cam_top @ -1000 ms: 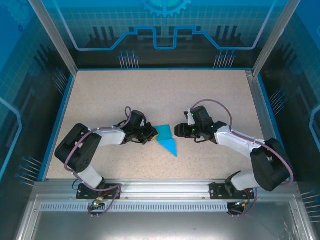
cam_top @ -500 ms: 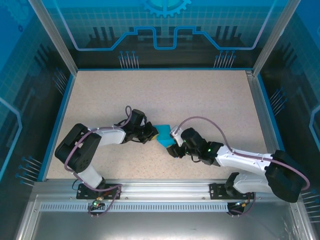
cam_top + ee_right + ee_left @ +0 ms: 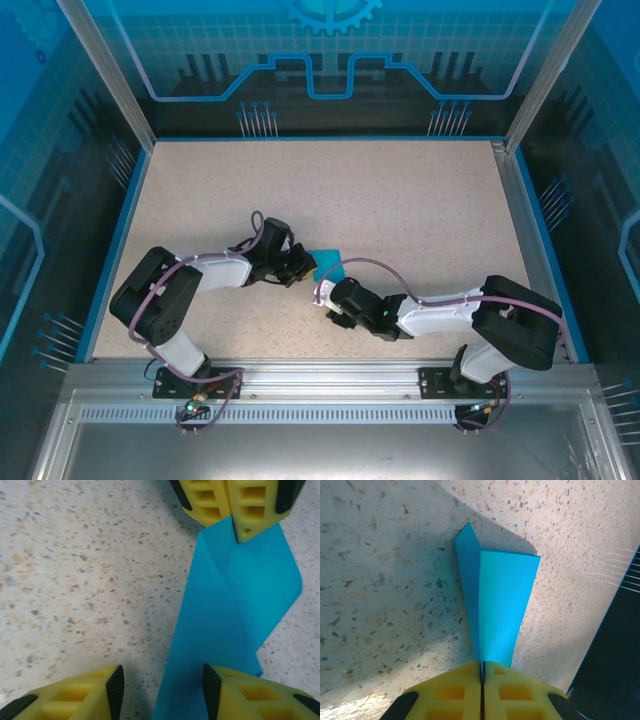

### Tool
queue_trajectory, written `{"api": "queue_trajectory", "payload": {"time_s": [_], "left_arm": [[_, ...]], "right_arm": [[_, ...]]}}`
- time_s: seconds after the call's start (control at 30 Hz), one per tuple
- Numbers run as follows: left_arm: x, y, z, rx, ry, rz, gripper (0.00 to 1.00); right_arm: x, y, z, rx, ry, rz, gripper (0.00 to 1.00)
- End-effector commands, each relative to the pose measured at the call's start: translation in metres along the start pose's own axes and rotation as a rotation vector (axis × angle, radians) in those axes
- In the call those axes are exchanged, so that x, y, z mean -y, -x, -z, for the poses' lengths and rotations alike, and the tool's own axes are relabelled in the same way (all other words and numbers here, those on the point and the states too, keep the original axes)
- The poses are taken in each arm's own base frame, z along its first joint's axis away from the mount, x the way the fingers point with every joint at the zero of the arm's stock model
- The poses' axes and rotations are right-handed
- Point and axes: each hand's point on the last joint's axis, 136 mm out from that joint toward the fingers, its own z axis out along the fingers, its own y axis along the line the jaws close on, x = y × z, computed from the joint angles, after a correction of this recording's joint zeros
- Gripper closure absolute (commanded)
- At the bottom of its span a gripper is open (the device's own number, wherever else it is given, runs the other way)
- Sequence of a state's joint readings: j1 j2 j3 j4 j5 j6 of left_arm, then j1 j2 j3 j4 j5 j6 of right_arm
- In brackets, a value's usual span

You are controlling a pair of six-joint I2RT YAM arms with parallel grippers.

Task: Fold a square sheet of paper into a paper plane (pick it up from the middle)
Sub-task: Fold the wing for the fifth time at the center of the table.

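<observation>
Where claws meet: folded teal-blue paper plane (image 3: 495, 605) on speckled surface (image 3: 400, 200).
Left claw (image 3: 482, 672): closed, pinching its fold near the middle.
Right claw (image 3: 162, 682): open, astride one end.

White-shelled left arm (image 3: 215, 270) and right arm (image 3: 440, 312), black joints, purplish cables (image 3: 362, 262), yellow waffle-moulded fingers (image 3: 75, 697) with black edges.

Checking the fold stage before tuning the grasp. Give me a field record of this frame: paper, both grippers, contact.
paper: paper plane, teal, folded with a centre crease, on the table
left gripper: shut, pinching the plane's fold near its middle
right gripper: open, low over one end of the plane
right finger placement: one over the paper, one over bare table, with the paper's edge running between them
right contact: no grip visible
</observation>
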State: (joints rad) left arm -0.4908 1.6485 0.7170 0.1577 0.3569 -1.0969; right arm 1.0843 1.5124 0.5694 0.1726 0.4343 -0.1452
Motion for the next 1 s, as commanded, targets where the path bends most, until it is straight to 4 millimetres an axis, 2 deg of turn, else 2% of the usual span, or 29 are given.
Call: {"api": "queue_trajectory", "payload": {"time_s": [0.0, 0.17, 0.97], "left_arm": [[0.006, -0.001, 0.000, -0.017, -0.001, -0.020, 0.90], [0.005, -0.002, -0.001, -0.020, -0.001, -0.018, 0.90], [0.008, 0.000, -0.002, -0.019, -0.003, -0.017, 0.90]], "right_arm": [[0.014, 0.022, -0.003, 0.051, -0.104, 0.032, 0.54], [0.013, 0.018, -0.010, 0.029, -0.116, 0.052, 0.61], [0.012, 0.002, -0.010, -0.001, -0.138, 0.025, 0.65]]}}
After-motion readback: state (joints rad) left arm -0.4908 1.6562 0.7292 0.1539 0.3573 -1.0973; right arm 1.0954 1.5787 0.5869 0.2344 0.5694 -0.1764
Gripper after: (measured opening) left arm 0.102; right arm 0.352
